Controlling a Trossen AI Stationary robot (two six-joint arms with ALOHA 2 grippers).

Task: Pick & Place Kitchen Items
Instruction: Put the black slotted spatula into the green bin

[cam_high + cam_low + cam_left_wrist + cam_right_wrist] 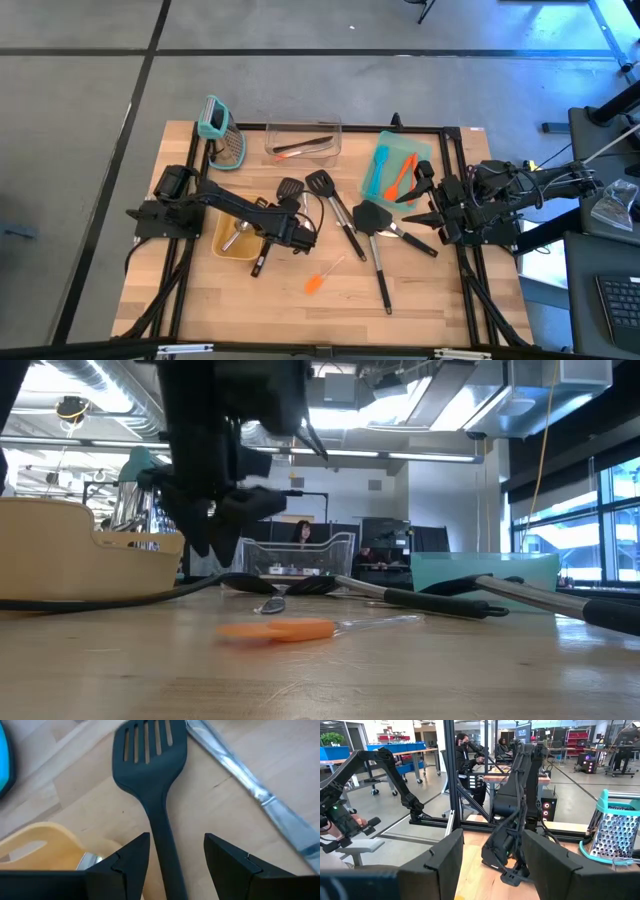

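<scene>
The left gripper (pixel 300 228) hangs at frame center in the high view, jaws spread to either side of a black turner's (pixel 150 755) handle, not clenched on it. The turner lies flat on the table (pixel 420 300), beside the yellow bin (pixel 225 243). The right gripper (pixel 425 205) waits released at right, near the teal tray (pixel 425 150).

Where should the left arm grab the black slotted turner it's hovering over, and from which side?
Take the slotted turner by its narrow handle just behind the head, coming straight down from above. It lies flat on the table, and the left gripper has open fingers already straddling the handle, crosswise to it.
</scene>
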